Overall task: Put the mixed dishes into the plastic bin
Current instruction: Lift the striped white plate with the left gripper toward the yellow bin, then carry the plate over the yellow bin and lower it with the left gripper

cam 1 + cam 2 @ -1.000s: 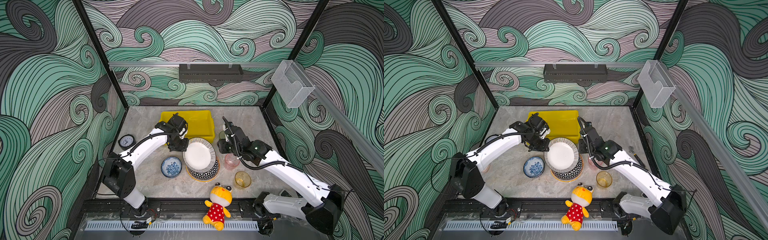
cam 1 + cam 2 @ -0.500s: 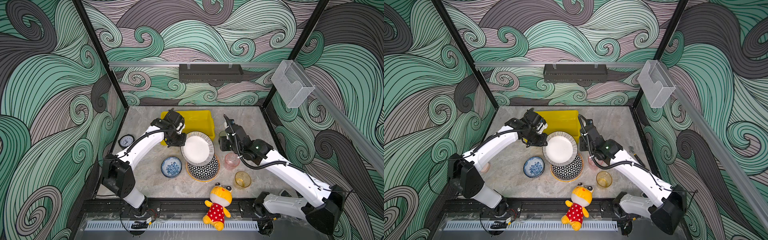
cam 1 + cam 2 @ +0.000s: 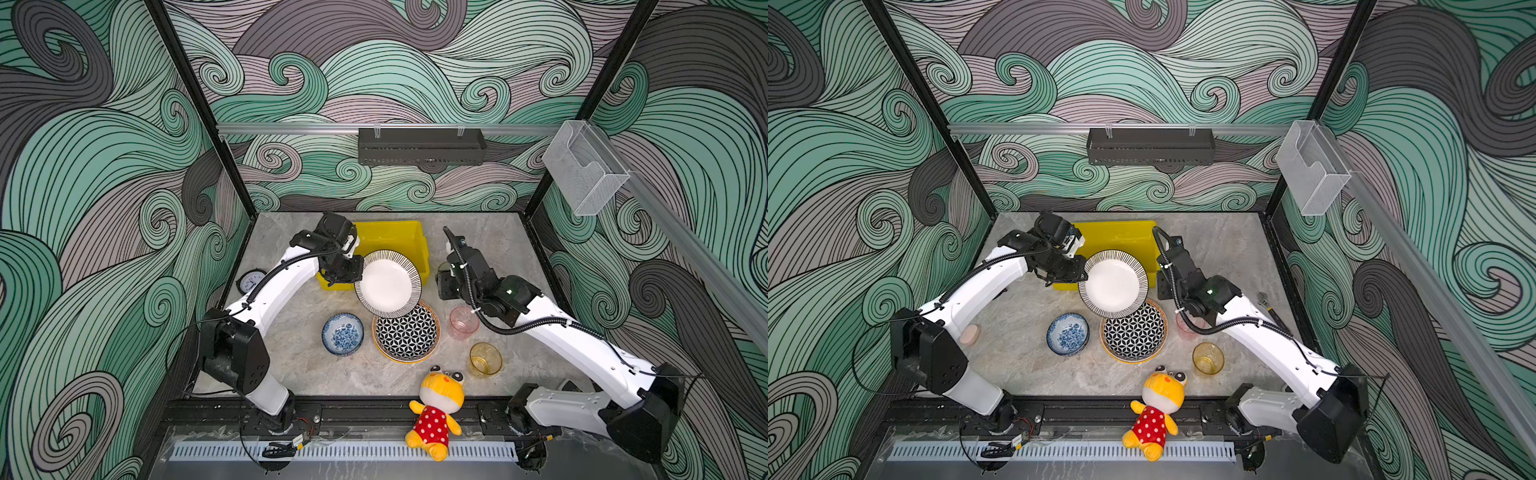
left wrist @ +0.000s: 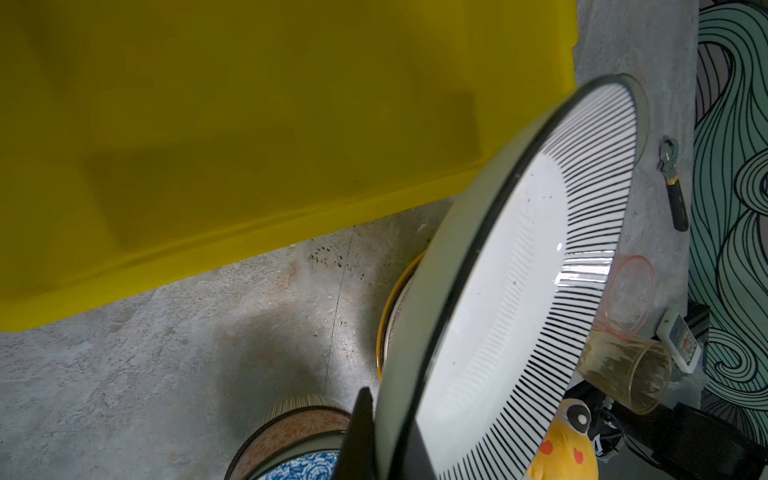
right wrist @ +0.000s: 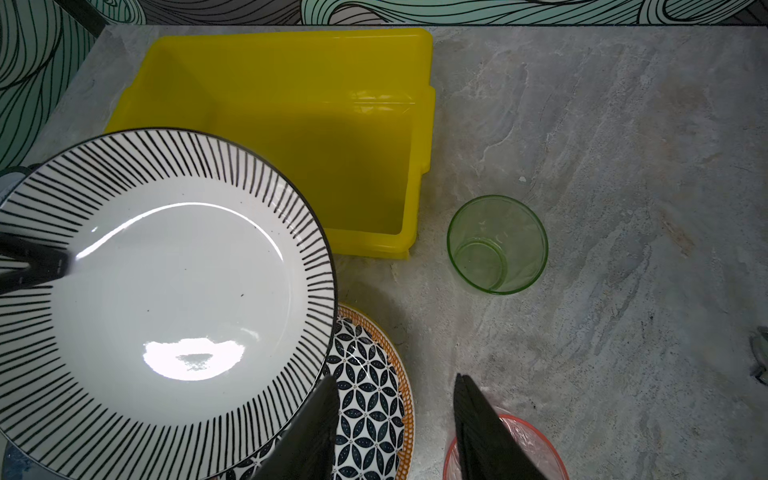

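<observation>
Two plates showed. The left gripper [image 3: 356,270] pinched the striped plate [image 3: 388,284] at its rim and held it tilted over the near edge of the one yellow bin [image 3: 390,235]. The geometric plate [image 3: 409,334] lay flat on the table [image 3: 299,365], with one blue bowl [image 3: 343,334] beside it. Three cups stood apart: green cup [image 5: 497,245], pink cup [image 3: 463,322] and amber cup [image 3: 485,359]. The right gripper [image 5: 395,378] hung half-spread, holding nothing.

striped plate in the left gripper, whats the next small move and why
Probably move the striped plate farther over the yellow bin before lowering: held by the left gripper, it overhangs the bin's near edge and the geometric plate.
</observation>
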`<state>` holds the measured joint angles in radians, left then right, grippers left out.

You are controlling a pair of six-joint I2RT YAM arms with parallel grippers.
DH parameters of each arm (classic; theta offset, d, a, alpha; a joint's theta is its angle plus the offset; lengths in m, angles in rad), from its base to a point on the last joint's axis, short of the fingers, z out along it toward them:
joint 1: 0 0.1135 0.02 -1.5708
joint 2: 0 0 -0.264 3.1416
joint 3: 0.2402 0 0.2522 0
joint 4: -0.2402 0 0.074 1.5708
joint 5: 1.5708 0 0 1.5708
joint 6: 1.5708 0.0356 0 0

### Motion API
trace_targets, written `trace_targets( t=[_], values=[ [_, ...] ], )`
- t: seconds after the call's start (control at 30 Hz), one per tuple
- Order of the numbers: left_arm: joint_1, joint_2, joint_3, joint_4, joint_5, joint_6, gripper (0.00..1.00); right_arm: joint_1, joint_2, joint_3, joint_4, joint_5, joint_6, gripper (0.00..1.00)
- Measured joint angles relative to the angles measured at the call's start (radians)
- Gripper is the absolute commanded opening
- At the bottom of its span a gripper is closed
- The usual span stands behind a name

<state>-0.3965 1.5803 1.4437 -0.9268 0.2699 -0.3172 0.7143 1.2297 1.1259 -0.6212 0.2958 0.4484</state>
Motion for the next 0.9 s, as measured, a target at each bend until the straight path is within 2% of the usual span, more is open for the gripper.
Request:
trace_targets(
  t=[0.37,0.9],
  values=[
    [0.052,0.001,0.02,0.055,0.011,0.018,0.0,0.0,0.021,0.011,0.014,0.0,-0.011,0.47],
    [0.175,0.034,0.084,0.086,0.02,0.02,0.0,0.0,0.113,0.09,0.039,-0.001,-0.048,0.47]
  ],
)
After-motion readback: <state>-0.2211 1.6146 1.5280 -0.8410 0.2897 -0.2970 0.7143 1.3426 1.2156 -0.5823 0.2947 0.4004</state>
